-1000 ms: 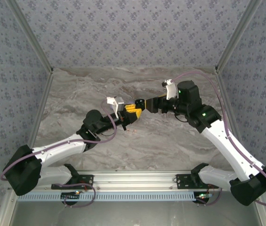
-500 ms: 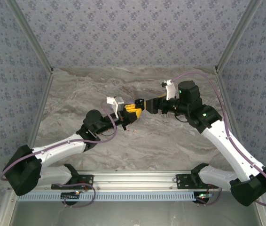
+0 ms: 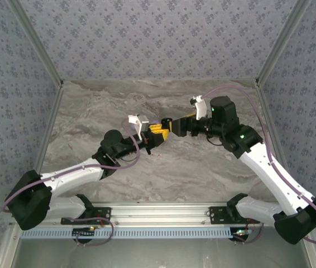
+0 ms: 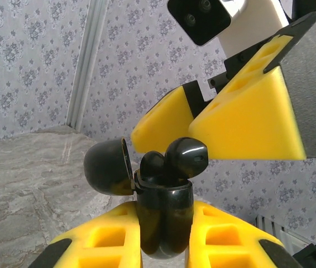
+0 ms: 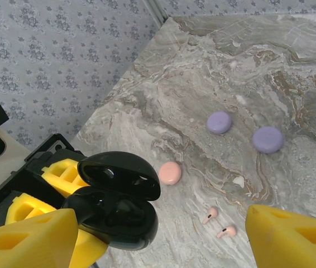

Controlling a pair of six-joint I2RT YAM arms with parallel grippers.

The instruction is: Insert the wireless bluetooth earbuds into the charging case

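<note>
Two black buds sit in the case (image 4: 164, 215). The low bud (image 4: 153, 163) is deep in its hole. The tall bud (image 4: 186, 156) pokes up higher than the rim, so I think it is not all the way in yet. The lid (image 4: 106, 166) hangs open at the side of the case.

The left gripper (image 4: 166, 240) is clamped on the case, one finger on each side, and holds it up off the table (image 5: 202, 72). The right gripper (image 5: 162, 222) is just by the open top of the case. Its fingers are wide apart and hold nothing.

On the table past the case lie two tiny pink buds (image 5: 210, 214). A pink disc (image 5: 170, 172) is near them. Two lilac discs (image 5: 219, 121) are farther from the case.

The step now looks like getting the tall bud to sit down flat. To do it well, the left gripper should hold the case steady and not tip it, or the buds may fall out. The right gripper should press softly on the round top of the tall bud, straight down into its hole. It must not bump the lid or the low bud. A hard push could knock the case loose.
</note>
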